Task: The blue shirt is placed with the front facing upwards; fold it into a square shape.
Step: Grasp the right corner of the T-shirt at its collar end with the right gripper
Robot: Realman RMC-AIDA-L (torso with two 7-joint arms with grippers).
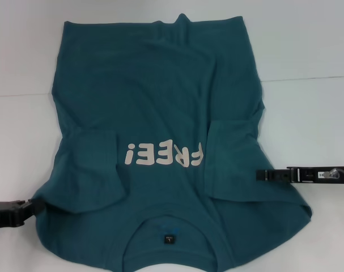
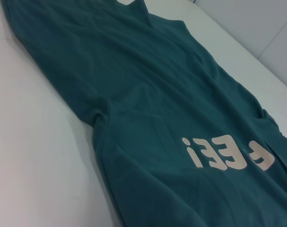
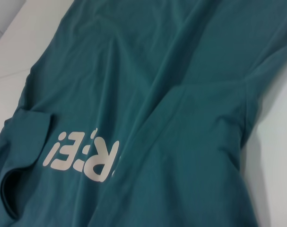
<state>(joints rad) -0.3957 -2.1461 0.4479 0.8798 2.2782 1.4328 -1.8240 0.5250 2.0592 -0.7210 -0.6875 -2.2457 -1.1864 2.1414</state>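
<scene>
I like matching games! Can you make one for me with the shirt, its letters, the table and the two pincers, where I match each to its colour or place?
Things:
1. shirt
2. letters
3. table
4. left pincer
5. right pincer

Colour or place:
A. white, bare around the cloth
B. at the shirt's left edge, near the collar end
C. teal-blue
D. pale, on the chest
E. on the shirt's right side, beside the folded-in sleeve

Pairs: 1-C, 2-D, 3-A, 4-B, 5-E
</scene>
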